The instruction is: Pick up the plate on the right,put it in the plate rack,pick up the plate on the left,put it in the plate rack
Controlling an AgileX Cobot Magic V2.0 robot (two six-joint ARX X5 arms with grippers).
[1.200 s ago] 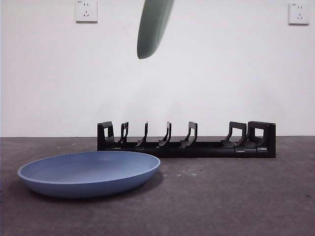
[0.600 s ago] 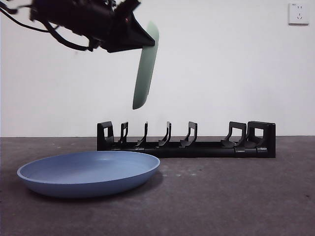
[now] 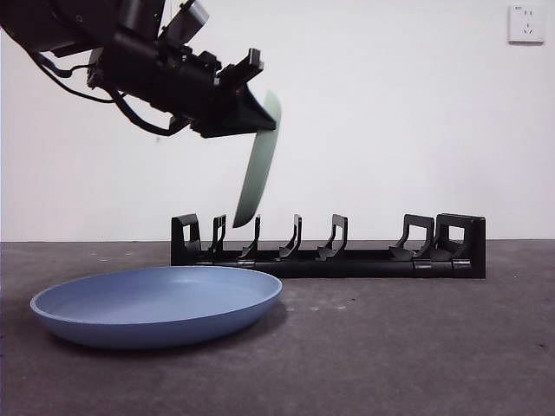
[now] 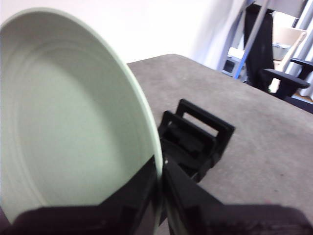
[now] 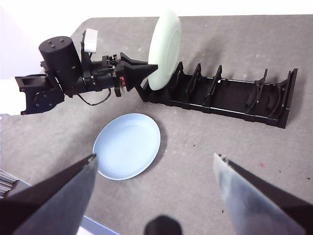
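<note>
My left gripper (image 3: 260,121) is shut on the rim of a pale green plate (image 3: 257,173), holding it nearly on edge and slightly tilted. The plate's lower edge hangs just above the prongs at the left end of the black plate rack (image 3: 364,260). In the left wrist view the green plate (image 4: 68,132) fills the left half of the frame, its rim pinched by the left gripper (image 4: 159,196), with the plate rack (image 4: 195,139) behind. A blue plate (image 3: 156,303) lies flat on the table in front of the rack. My right gripper (image 5: 155,156) hovers high above, open and holding nothing.
From above, the plate rack (image 5: 234,100) lies across the table with the blue plate (image 5: 127,146) near its left end. A wall socket (image 3: 526,23) sits on the white wall behind. Office chairs (image 4: 274,58) stand beyond the table's edge.
The left gripper has come down into view with the green plate. The plate's lower edge dropped from high above to just over the rack's left prongs.
</note>
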